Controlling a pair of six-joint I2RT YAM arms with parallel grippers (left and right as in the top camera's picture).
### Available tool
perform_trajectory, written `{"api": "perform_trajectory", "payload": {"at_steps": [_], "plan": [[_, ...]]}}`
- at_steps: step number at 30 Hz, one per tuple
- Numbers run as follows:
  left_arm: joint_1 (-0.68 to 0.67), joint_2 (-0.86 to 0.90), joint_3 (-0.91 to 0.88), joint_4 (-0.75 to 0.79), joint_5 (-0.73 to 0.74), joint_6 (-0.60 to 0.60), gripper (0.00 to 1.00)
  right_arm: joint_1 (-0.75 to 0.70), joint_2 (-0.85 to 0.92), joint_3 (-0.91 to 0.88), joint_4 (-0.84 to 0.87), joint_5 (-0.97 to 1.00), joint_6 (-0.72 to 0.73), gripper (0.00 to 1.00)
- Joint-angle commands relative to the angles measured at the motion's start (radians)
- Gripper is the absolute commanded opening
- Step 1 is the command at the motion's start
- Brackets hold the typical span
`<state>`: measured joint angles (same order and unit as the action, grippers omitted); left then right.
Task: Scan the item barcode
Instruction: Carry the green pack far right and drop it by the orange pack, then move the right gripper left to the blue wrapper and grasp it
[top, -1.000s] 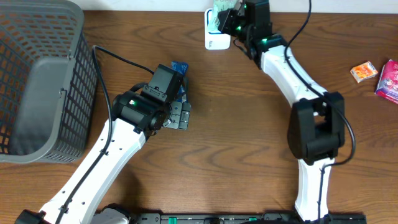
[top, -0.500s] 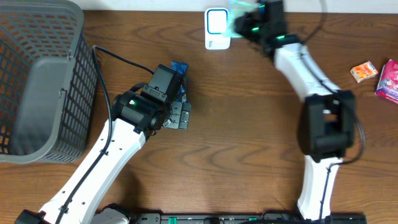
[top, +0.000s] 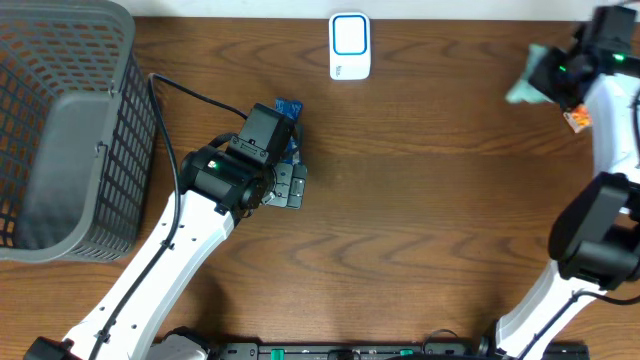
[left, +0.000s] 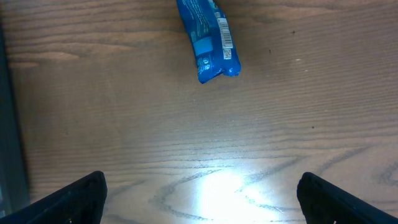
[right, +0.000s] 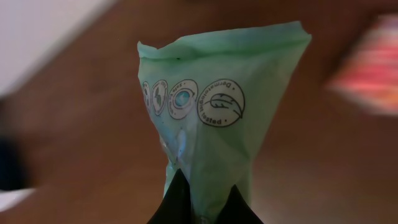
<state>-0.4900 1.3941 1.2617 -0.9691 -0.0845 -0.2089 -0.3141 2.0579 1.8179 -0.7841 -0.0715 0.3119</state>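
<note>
My right gripper (top: 548, 78) is at the far right of the table, shut on a pale green packet (top: 521, 91). In the right wrist view the green packet (right: 217, 112) stands up out of the closed gripper (right: 204, 210), its printed round logos facing the camera. The white and blue scanner (top: 349, 45) lies at the back centre, well to the left of that packet. A blue packet (left: 208, 38) with a barcode strip lies on the wood ahead of my left gripper (left: 202, 202), which is open and empty. Seen from overhead, the blue packet (top: 291, 107) is partly hidden under the left wrist.
A grey mesh basket (top: 60, 130) fills the left side of the table. A small orange box (top: 579, 120) lies just below the right gripper, and a blurred red and pink thing (right: 367, 68) shows in the right wrist view.
The right arm has swung from over the scanner to the far right edge, carrying the green packet. The left arm has not moved.
</note>
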Motion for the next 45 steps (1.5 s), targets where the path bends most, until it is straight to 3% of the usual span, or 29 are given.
{"api": "perform_trajectory", "payload": {"at_steps": [1,5,9,10,12,21,27,32,41,43,45], "plan": [[0.002,0.003,-0.001,-0.002,-0.005,0.002,0.98,-0.055,-0.01,-0.002,-0.021,0.249,-0.14,0.01],[0.002,0.003,-0.001,-0.002,-0.005,0.002,0.98,-0.122,-0.01,-0.016,-0.028,0.302,-0.198,0.2],[0.002,0.003,-0.001,-0.003,-0.005,0.002,0.98,-0.159,-0.01,-0.034,-0.018,0.293,-0.194,0.66],[0.002,0.003,-0.001,-0.002,-0.005,0.002,0.98,-0.163,-0.008,-0.041,-0.012,0.283,-0.194,0.74],[0.002,0.003,-0.001,-0.002,-0.005,0.002,0.98,-0.165,-0.008,-0.05,-0.007,0.248,-0.194,0.8],[0.002,0.003,-0.001,-0.002,-0.005,0.002,0.98,-0.121,-0.006,-0.105,0.011,-0.148,-0.195,0.79],[0.002,0.003,-0.001,-0.002,-0.005,0.002,0.98,-0.005,-0.006,-0.17,0.023,-0.441,-0.197,0.77],[0.002,0.003,-0.001,-0.002,-0.005,0.002,0.98,0.162,-0.006,-0.26,0.101,-0.459,-0.17,0.74],[0.002,0.003,-0.001,-0.002,-0.005,0.002,0.98,0.504,-0.004,-0.357,0.372,-0.458,0.114,0.75],[0.002,0.003,-0.001,-0.002,-0.005,0.002,0.98,0.585,-0.003,-0.357,0.44,-0.434,0.167,0.86],[0.002,0.003,-0.001,-0.002,-0.005,0.002,0.98,0.652,0.001,-0.357,0.478,-0.354,0.261,0.85]]}}
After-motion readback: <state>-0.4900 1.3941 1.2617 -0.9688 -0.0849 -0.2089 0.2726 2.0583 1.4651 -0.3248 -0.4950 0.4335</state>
